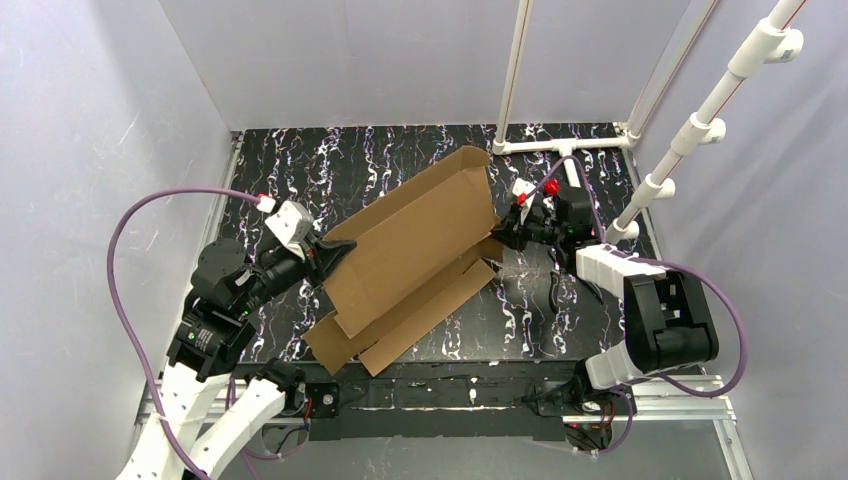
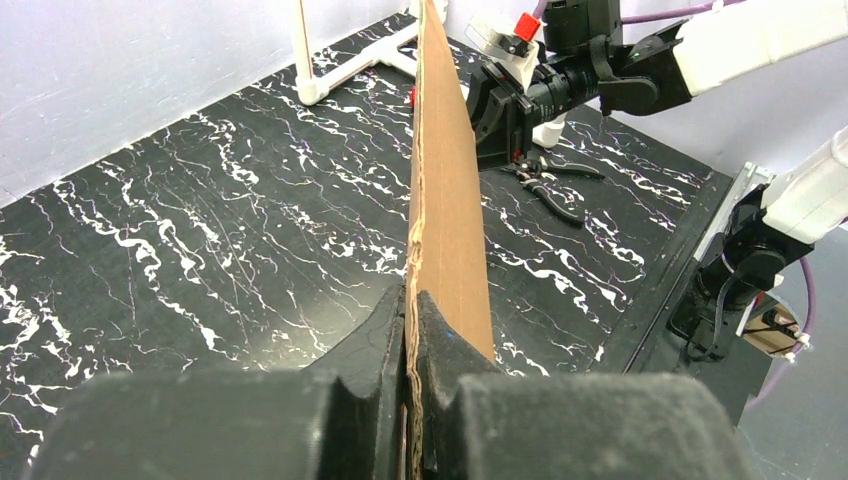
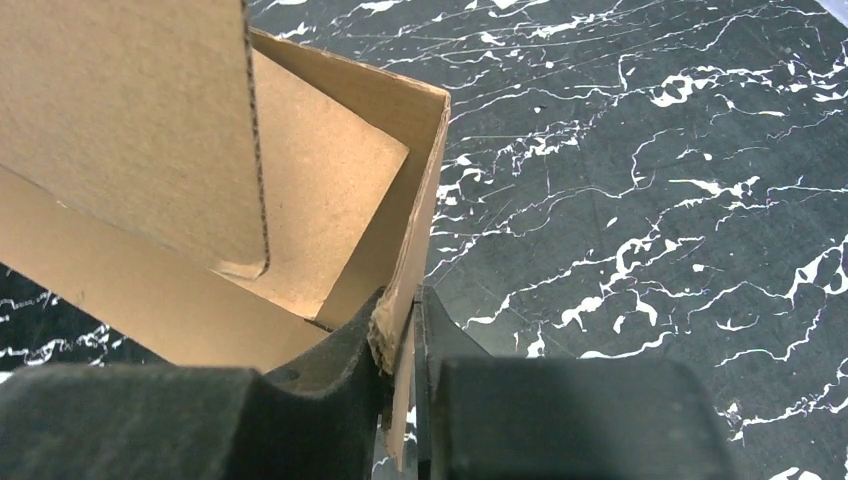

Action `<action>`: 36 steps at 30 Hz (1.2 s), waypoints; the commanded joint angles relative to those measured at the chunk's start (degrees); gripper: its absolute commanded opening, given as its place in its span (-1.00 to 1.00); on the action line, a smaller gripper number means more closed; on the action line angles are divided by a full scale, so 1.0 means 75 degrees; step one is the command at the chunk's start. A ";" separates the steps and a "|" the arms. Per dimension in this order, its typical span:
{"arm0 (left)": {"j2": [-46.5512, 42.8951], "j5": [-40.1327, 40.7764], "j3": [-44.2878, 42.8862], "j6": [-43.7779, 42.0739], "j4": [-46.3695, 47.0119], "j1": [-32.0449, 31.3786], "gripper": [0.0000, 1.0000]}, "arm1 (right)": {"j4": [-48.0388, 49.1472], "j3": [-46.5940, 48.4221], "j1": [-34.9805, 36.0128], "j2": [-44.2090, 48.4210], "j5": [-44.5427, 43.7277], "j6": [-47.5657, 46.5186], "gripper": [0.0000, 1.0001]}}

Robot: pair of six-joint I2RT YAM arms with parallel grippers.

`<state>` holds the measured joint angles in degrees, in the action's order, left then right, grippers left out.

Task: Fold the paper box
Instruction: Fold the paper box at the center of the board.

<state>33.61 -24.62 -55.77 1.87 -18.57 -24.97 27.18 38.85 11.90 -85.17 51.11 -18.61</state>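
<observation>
Paper box (image 1: 410,255) edge pinched in left jaws.

The tall paper box (image 1: 410,255) stands slanted across the middle of the counter (image 1: 330,170) and blocks the way from side to side. The far left part of the counter is free. On the right, pliers (image 2: 556,190) lie near the box, and white pipes (image 1: 560,148) fence the far corner.

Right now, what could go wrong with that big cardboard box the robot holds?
The paper box sits tilted, with only thin edges inside the left end effector and the right end effector; if one slips, it may flop down. The edge at the right one looks crumpled and might tear.
</observation>
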 commanded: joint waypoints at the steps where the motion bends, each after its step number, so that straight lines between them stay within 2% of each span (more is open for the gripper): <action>1: -0.0187 0.0260 0.0172 -0.0144 0.0006 -0.0012 -1.00 | -0.1710 -0.0038 0.0171 0.0156 0.0422 -0.0996 -0.70; 3: -0.0379 0.0558 0.0305 -0.0113 0.0280 -0.0010 -1.00 | -0.1089 -0.0112 0.0171 0.0190 -0.0101 -0.0399 -0.92; 4: -0.0436 0.0656 0.0339 -0.0108 0.0342 -0.0010 -1.00 | -0.0990 -0.0108 0.0171 0.0223 -0.0220 -0.0298 -0.97; 12: -0.0082 0.0983 -0.0124 -0.0722 -0.0018 -0.0010 -1.00 | -0.0236 -0.0140 0.0171 0.0572 -0.0574 0.0559 -0.97; 15: 0.0272 0.1116 -0.0363 -0.0992 0.0034 -0.0010 -1.00 | 0.0527 -0.0066 0.0187 0.0548 -0.0827 0.0922 -0.97; 25: 0.1487 0.1996 -0.0944 -0.2190 0.0688 -0.0012 -1.00 | 0.1963 0.0815 0.0793 -0.0361 -0.2610 0.1123 -0.97; 31: 0.1996 0.2809 -0.1021 -0.2818 0.1002 0.0014 -1.00 | 0.2003 0.0731 0.0980 -0.0519 -0.3193 0.0771 -0.97; 36: 0.1993 0.3635 -0.0900 -0.2732 0.1298 0.0058 -1.00 | 0.1690 0.0154 0.0983 -0.0235 -0.2939 0.0429 -0.97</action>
<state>48.88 -6.70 -62.06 -16.14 -13.17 -24.97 37.26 42.68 17.98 -89.71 25.78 -12.49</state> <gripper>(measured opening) 0.014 0.043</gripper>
